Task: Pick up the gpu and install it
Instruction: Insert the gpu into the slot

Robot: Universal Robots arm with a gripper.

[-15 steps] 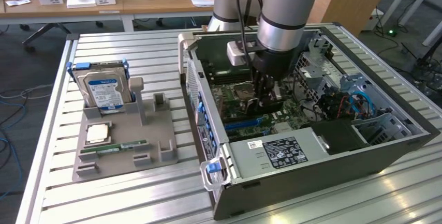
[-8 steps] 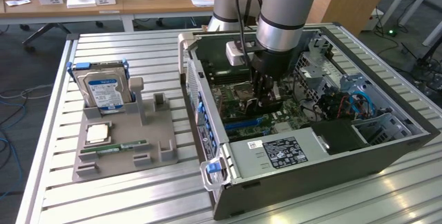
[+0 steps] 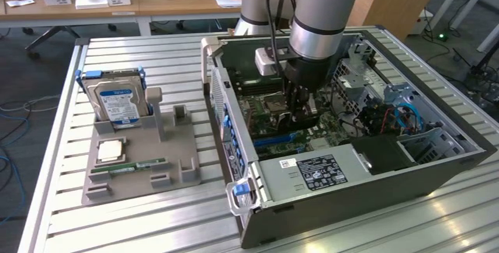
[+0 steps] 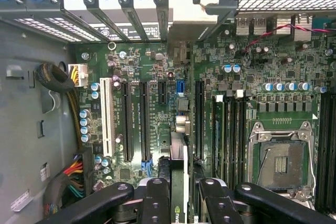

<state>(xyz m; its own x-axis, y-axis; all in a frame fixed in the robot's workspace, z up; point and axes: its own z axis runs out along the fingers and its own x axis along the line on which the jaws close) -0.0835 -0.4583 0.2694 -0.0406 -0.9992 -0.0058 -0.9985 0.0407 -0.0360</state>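
The gpu (image 4: 178, 163) shows edge-on in the wrist view as a thin dark card with a green logo, clamped between the two black fingers (image 4: 157, 200). My gripper (image 4: 182, 198) is shut on it. The card hangs just above the motherboard, in line with the long black expansion slots (image 4: 127, 124) and close to the rear slot openings. In the exterior view my gripper (image 3: 301, 106) reaches down into the open computer case (image 3: 436, 165), and the gpu (image 3: 304, 122) is a dark shape under it, over the motherboard.
Beside the case a grey parts holder (image 3: 183, 174) carries a hard drive (image 3: 117, 101), a processor (image 3: 111, 149) and a green memory stick (image 3: 128, 167). Inside the case are the power supply (image 3: 316, 171), the processor socket (image 4: 281, 161), cable bundles (image 4: 73, 174) and drive bays (image 3: 405, 110).
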